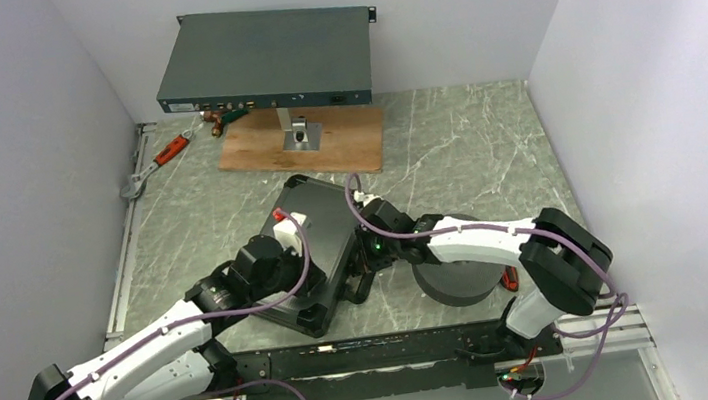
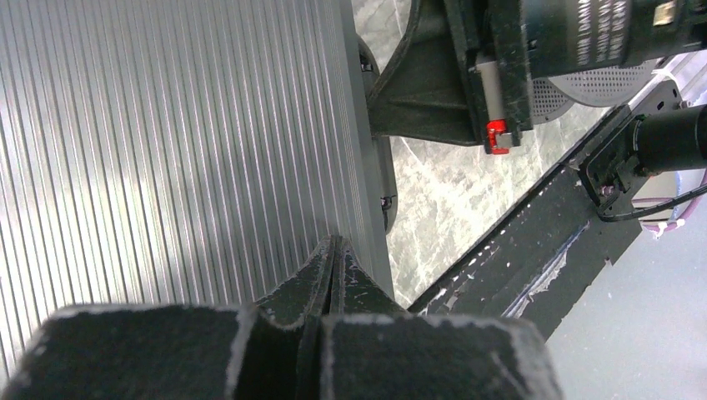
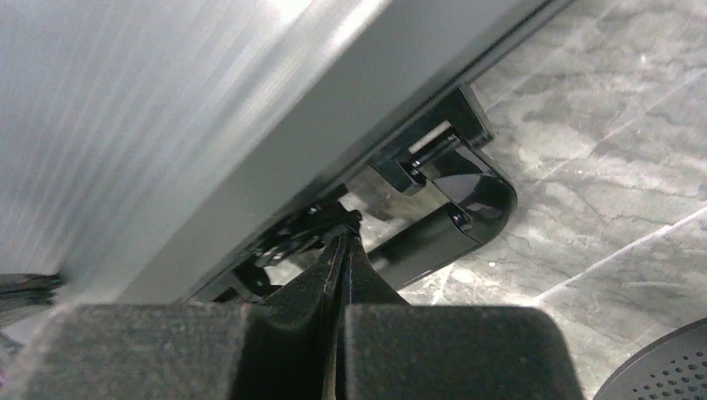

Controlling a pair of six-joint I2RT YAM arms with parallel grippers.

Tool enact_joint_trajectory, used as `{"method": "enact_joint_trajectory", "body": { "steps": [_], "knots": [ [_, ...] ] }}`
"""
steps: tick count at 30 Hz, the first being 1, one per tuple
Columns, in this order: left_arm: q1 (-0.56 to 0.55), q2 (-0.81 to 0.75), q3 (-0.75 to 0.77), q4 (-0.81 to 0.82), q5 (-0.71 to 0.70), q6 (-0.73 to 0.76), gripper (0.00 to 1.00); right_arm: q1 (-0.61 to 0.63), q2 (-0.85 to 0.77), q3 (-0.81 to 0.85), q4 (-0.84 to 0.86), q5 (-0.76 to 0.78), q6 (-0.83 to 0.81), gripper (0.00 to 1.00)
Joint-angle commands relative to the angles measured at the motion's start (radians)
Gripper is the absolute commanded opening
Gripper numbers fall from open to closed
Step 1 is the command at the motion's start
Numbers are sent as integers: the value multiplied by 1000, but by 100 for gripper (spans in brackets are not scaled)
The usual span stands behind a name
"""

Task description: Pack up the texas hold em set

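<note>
Now L+R jaws tight together by shut case (image 1: 328, 231), rack-box (image 1: 264, 59) label (image 1: 180, 106) illegible.

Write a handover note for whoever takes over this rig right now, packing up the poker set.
Left gripper: shut, empty, tips over the ribbed lid of the briefcase, near its edge.
Right gripper: shut, empty, tips at the case's edge beside the handle.
Done: lid down, nothing of the set in view outside it.
Left: whether the case is fastened cannot be told, so check that first.
</note>
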Motion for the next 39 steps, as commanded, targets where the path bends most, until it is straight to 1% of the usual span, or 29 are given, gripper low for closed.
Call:
{"method": "enact_joint_trajectory", "body": {
  "steps": [1,7,16,18,26,30,35,39],
  "knots": [
    [-7,-18,42,-100,3,11,1,10,17,-26,68,1,23,0],
    [-6,-13,63,-103,8,11,5,10,12,-22,78,-14,27,0],
    [-6,-29,74,-125,2,9,7,11,35,-33,100,-19,30,0],
    [-7,-37,82,-136,-2,11,10,11,42,-41,108,-15,29,0],
    [-7,-81,134,-198,-36,23,29,11,46,-103,138,11,36,0],
    [-7,-92,164,-230,-51,32,32,11,68,-141,202,25,35,0],
    [-7,-115,187,-251,-66,31,36,11,136,-122,255,31,28,0],
    [-7,-129,215,-292,-71,29,40,14,117,-187,351,15,40,0]
  ]
}}
